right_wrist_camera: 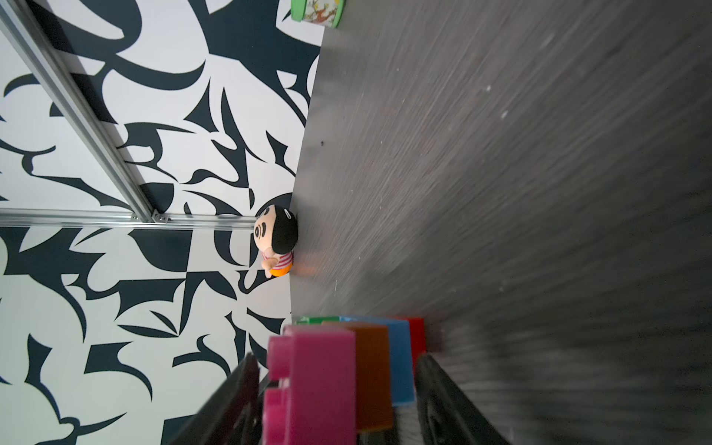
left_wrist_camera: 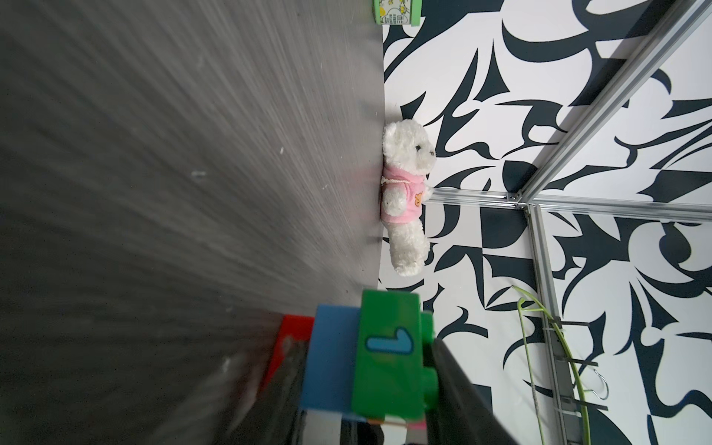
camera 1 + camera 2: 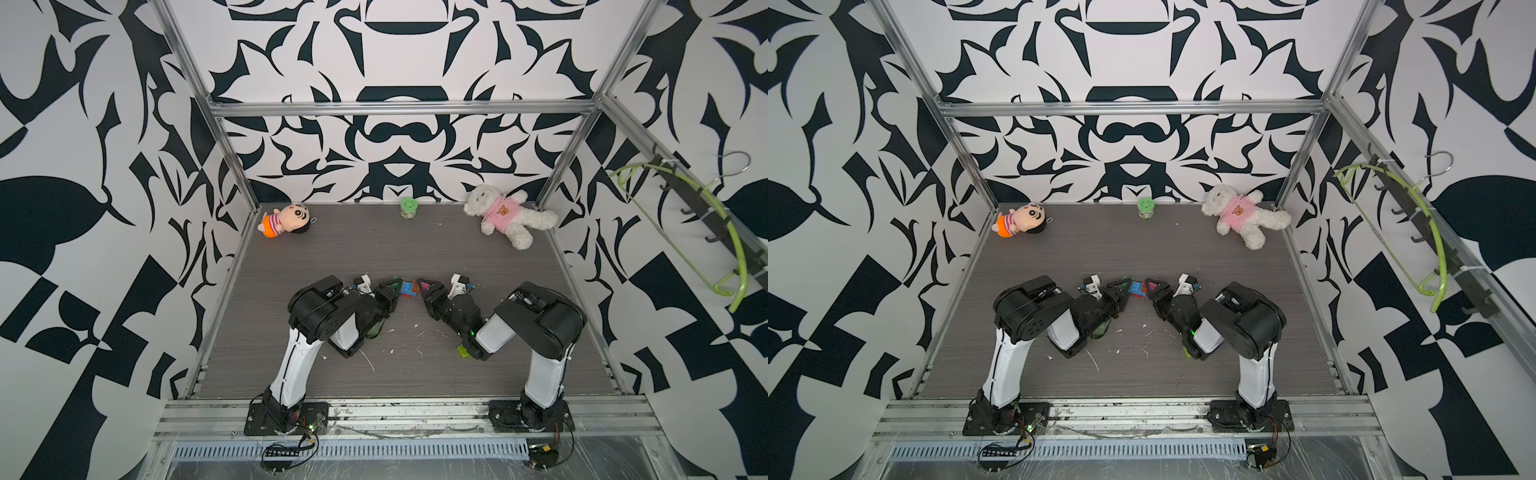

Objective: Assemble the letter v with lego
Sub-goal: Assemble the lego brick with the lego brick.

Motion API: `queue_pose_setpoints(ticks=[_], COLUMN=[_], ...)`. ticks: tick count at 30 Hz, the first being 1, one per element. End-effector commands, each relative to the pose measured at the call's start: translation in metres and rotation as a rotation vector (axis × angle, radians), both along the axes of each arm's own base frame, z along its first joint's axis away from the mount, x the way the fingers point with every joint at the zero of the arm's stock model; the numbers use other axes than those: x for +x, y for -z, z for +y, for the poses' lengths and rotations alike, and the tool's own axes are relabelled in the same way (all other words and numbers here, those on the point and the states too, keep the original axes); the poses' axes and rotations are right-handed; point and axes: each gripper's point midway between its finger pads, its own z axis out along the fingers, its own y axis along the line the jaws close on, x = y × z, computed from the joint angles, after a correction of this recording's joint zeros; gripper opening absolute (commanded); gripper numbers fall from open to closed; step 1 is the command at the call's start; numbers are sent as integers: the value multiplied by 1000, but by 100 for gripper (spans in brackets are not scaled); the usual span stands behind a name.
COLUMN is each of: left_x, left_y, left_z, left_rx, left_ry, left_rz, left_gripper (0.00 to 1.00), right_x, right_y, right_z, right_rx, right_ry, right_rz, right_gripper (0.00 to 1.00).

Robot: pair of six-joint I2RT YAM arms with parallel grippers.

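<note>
Your left gripper (image 3: pixel 395 293) clamps the bricks (image 3: pixel 407 288) at the green brick (image 2: pixel 385 346), likely as a brace. Your right gripper (image 3: pixel 422 289) straddles the pink brick (image 1: pixel 312 385); you cannot tell whether it grips.

Left arm (image 3: pixel 296 357) and right arm (image 3: pixel 545 370): white moulded link shells, black rounded joint housings, thin black cables (image 3: pixel 309 444), and black bolted base plates (image 3: pixel 318 409). Left gripper (image 3: pixel 398 293) and right gripper (image 3: pixel 420 294): black triangular open-frame jaws, with white wrist camera mounts (image 3: pixel 365 282). Green indicator light (image 3: pixel 472 333) lit on the right arm.
</note>
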Motion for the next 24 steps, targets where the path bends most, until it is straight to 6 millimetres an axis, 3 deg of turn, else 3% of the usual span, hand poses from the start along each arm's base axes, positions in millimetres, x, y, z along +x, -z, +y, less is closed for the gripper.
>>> queue_pose_setpoints(ticks=[1,24], left_x=[-7,-8], left_y=[42,45], left_z=[7,8], left_rx=[112,110], left_ry=[-3,-8], left_rz=[108,121], left_gripper=[22,21], right_x=[7,13], right_y=[-21,-18], right_z=[0,15], right_rx=[36,40], right_ry=[25,-9], right_rz=[-70,-72], right_gripper=[66,52])
